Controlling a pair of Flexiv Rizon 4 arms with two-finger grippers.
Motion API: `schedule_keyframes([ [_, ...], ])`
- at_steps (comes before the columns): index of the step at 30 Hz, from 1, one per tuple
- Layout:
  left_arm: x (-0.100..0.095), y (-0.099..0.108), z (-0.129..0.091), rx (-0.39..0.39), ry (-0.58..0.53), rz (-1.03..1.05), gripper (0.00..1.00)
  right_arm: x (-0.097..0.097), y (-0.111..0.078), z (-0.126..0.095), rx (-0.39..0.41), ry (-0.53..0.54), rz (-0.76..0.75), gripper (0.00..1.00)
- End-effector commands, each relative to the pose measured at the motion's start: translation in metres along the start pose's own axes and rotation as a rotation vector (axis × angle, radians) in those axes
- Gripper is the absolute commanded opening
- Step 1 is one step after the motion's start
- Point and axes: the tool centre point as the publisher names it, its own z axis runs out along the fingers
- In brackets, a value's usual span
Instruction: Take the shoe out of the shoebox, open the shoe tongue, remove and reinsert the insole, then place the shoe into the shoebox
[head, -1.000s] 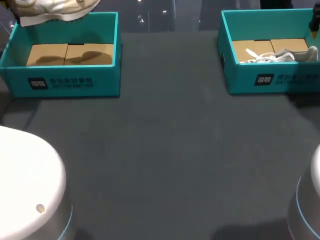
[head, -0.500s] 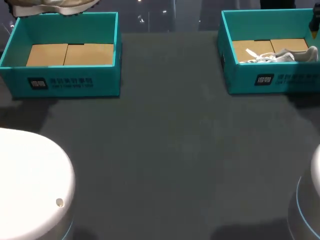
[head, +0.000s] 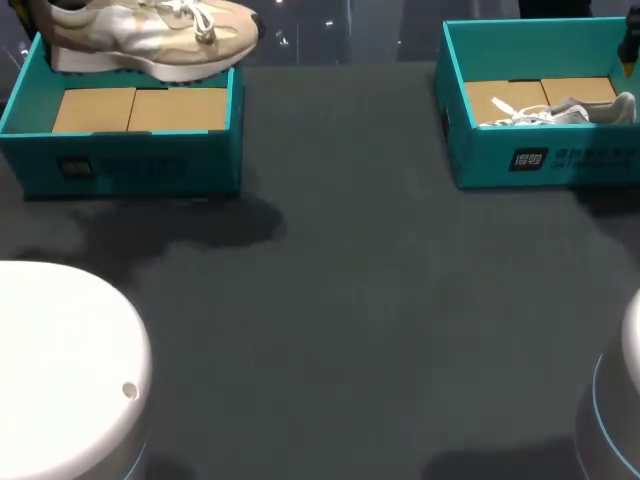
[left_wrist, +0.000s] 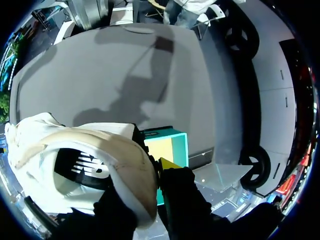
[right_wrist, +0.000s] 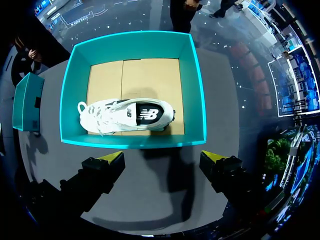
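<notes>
Left gripper: the left gripper (left_wrist: 152, 175) is clamping the heel end of the beige sneaker (head: 150, 38). One yellow-tipped finger is pressing against one side, and the other finger is showing only as a dark shape on the opposite side.
Beige sneaker: it is hanging in the air over the far rim of the left shoebox (head: 130, 165), sole down and roughly level. Its toe is pointing toward the middle of the table (head: 350, 300) and reaching just past the box's corner.
Left shoebox: this teal box is sitting open at the table's far left, holding only a brown cardboard insert (head: 135, 108).
Right gripper: the right gripper (right_wrist: 162, 159) is hovering with its fingers spread wide and nothing between them, above the table just in front of the right shoebox's near wall.
Right shoebox: the right shoebox (right_wrist: 132, 142) is standing open at the table's far right, well apart from the left one.
White sneaker: the white sneaker (right_wrist: 125, 116) is standing on its sole inside the right shoebox, on the brown cardboard floor and close to the near wall.
</notes>
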Motion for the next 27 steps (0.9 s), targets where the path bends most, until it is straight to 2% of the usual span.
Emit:
schedule_keyframes([
  [1, -0.018, -0.05, 0.0, -0.147, 0.027, 0.005, 0.0, 0.0, -0.001, 0.0, -0.002, -0.001, 0.001, 1.0],
  [12, -0.071, -0.11, 0.014, -0.165, 0.105, -0.042, 0.0, 0.0, -0.001, 0.0, -0.002, -0.001, 0.001, 1.0],
  [26, -0.071, -0.11, 0.014, -0.165, 0.105, -0.042, 0.0, 0.0, -0.001, 0.0, -0.002, -0.001, 0.001, 1.0],
  [27, -0.081, -0.117, 0.016, -0.179, 0.126, -0.036, 0.0, 0.0, -0.001, 0.0, -0.002, -0.001, 0.001, 1.0],
])
